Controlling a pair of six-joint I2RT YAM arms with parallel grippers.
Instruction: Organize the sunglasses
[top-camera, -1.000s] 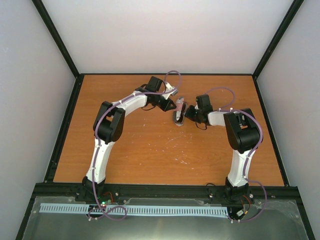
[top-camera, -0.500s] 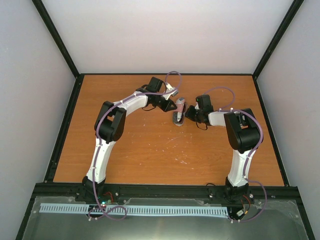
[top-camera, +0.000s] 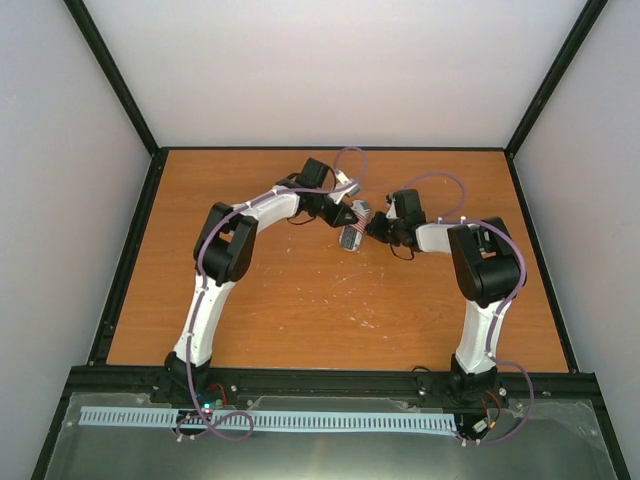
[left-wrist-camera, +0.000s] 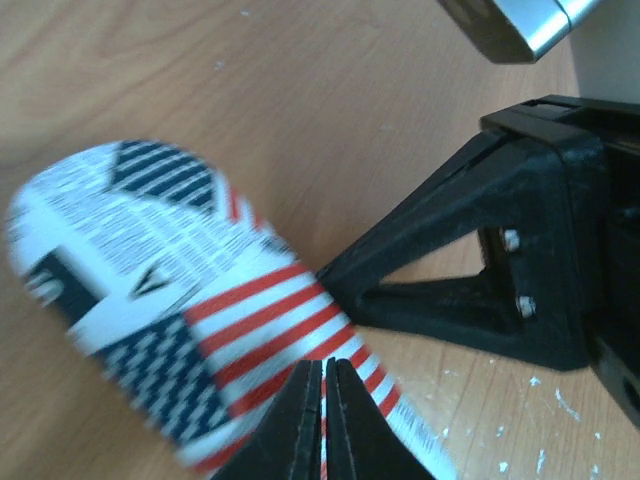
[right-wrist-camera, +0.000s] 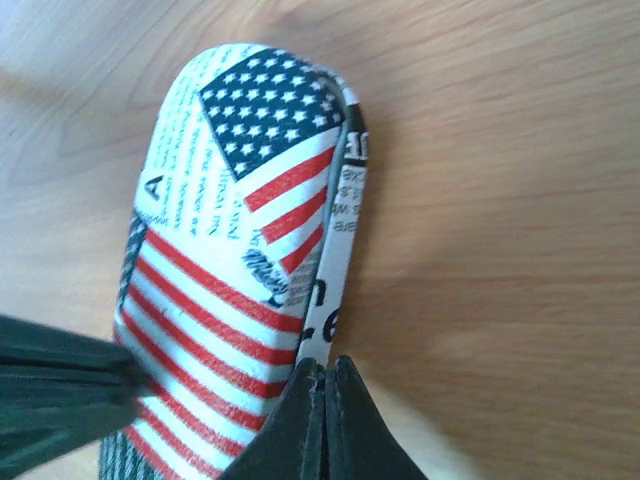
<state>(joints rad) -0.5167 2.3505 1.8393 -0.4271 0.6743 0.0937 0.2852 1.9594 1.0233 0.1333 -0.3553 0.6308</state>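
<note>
Two robot arms meet over a flag-patterned glasses case (top-camera: 351, 232) just toward 12 o'clock of the centre of the wooden table (top-camera: 280, 300). The left gripper (left-wrist-camera: 323, 405) reaches in from 10 o'clock and the right gripper (right-wrist-camera: 325, 400) from 3 o'clock. Both pairs of fingers are pressed together. The left tips lie over the case's striped middle, with only a hairline slit between them. The right tips sit at its rim. Whether either pair pinches a sliver of the case cannot be told.

Within the last second the case has slid a little toward 7 o'clock and turned slightly, and the left wrist has swung with it. The case is blurred in the left wrist view, which suggests it is moving now.

The sunglasses appear in no view. They are probably inside the case, which looks closed, but that cannot be confirmed. If so, the job appears close to done, with only settling the case and letting go left.
</note>
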